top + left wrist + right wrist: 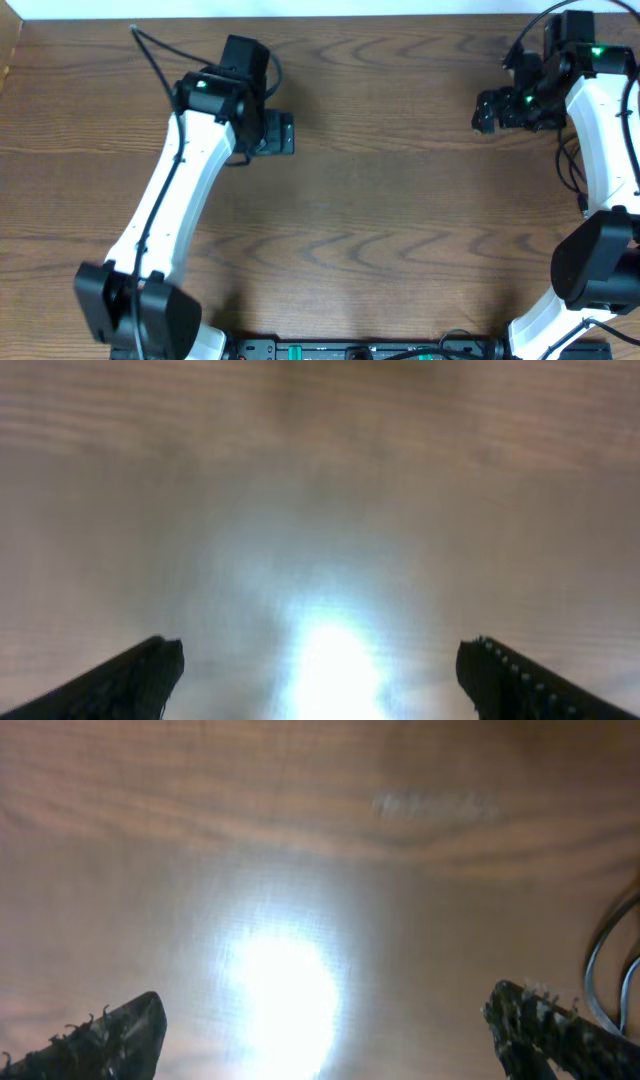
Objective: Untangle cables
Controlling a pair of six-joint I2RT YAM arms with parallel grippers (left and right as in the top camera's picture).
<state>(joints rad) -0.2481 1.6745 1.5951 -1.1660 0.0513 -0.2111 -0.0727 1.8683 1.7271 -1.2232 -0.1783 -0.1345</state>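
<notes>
Left gripper (320, 665) stands spread wide; right gripper (325, 1020) likewise; both arms stretched forward, well apart

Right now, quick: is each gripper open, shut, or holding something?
Left gripper: open, holding nothing.
Right gripper: open, holding nothing.

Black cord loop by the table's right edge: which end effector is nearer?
Right. The right end effector is beside the black cord loop; the left end effector is far across the table.
</notes>
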